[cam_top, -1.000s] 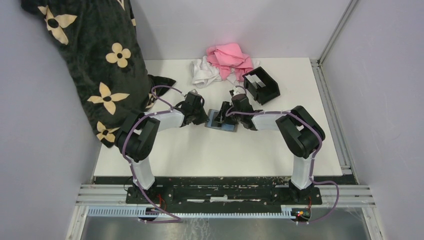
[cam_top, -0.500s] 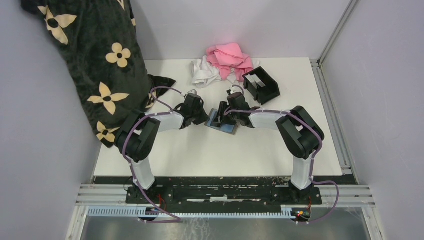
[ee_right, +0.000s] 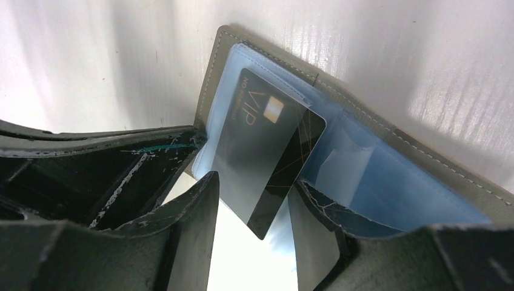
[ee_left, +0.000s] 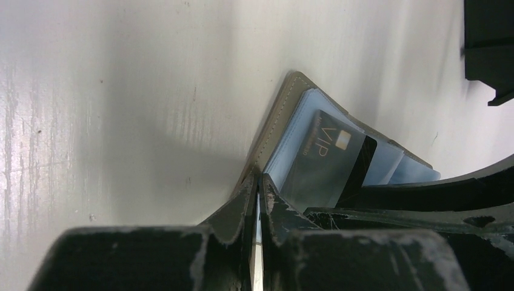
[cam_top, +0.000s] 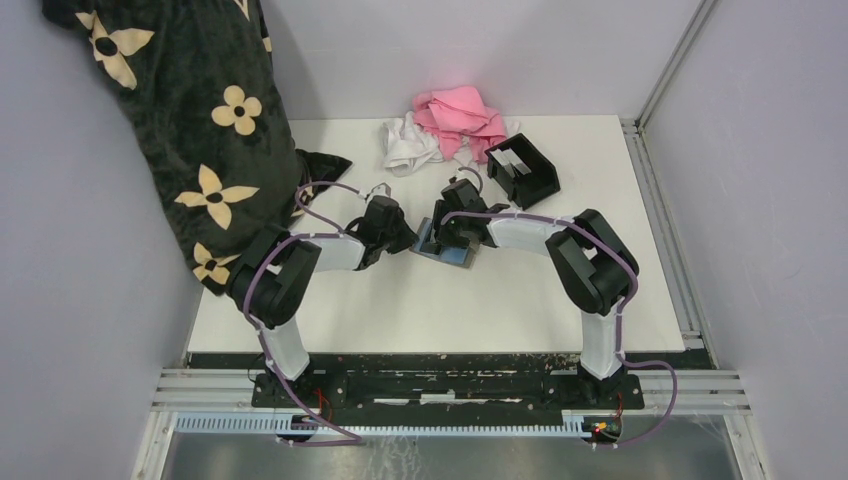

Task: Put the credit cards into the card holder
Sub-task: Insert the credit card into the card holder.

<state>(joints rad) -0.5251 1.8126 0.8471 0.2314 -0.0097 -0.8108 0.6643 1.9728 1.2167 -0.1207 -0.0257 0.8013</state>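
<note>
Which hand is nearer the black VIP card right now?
Right. The right hand, open, straddles the VIP card; the left hand pinches the wallet edge just beside it.

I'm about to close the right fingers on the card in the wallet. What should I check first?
1. VIP card lies between the right gripper's open fingers: ok.
2. Card partly out of the wallet's sleeve: ok.
3. Left gripper shut at the wallet's edge: ok.
4. Left fingers actually pinning the wallet down: cannot tell.
5. Black box in sight beyond the wallet, nothing on top of it: ok.
</note>
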